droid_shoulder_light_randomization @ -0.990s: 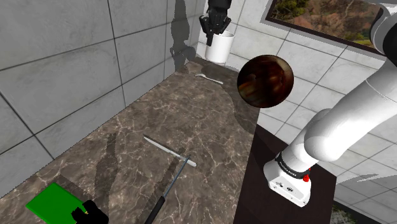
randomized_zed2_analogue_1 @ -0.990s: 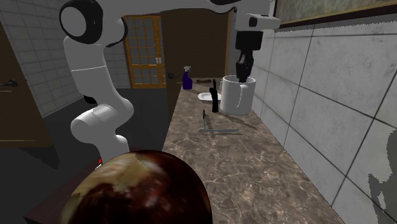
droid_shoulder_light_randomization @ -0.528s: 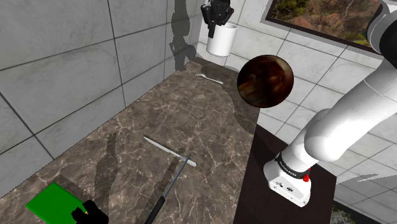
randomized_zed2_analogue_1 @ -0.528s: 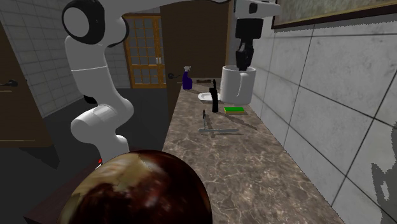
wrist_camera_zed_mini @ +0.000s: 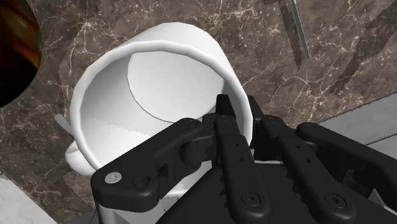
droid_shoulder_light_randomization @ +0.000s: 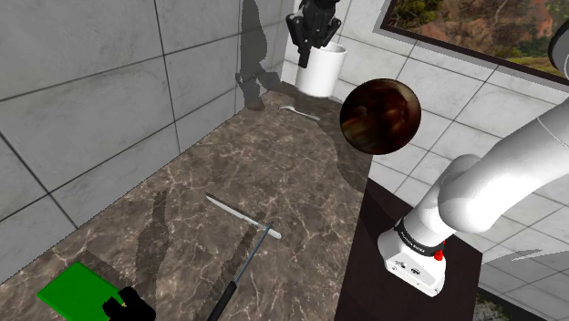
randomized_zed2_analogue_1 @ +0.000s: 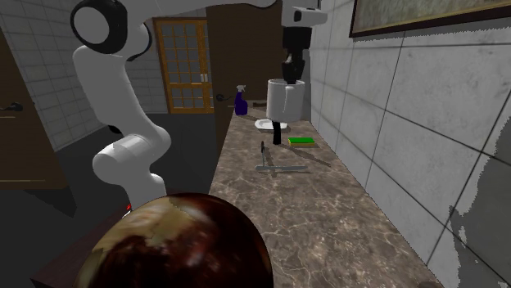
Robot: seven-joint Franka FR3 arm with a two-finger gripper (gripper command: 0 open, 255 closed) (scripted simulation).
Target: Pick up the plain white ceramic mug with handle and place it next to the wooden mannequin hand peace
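Since a moment ago the mug (droid_shoulder_light_randomization: 322, 73) has moved a little away from the tiled wall (randomized_zed2_analogue_1: 393, 123), and it hangs in the air over the dark stone counter (droid_shoulder_light_randomization: 274, 173). It is plain white, round and open on top, and the black gripper (wrist_camera_zed_mini: 238, 111) above it pinches its rim, one finger inside and one outside. Its handle is hard to make out, and the gripper hides part of the rim.

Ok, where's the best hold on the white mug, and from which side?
The rim wall, from above. The mug is upright with its mouth open, so one finger fits inside and one outside the wall. The gripper clamps it that way.
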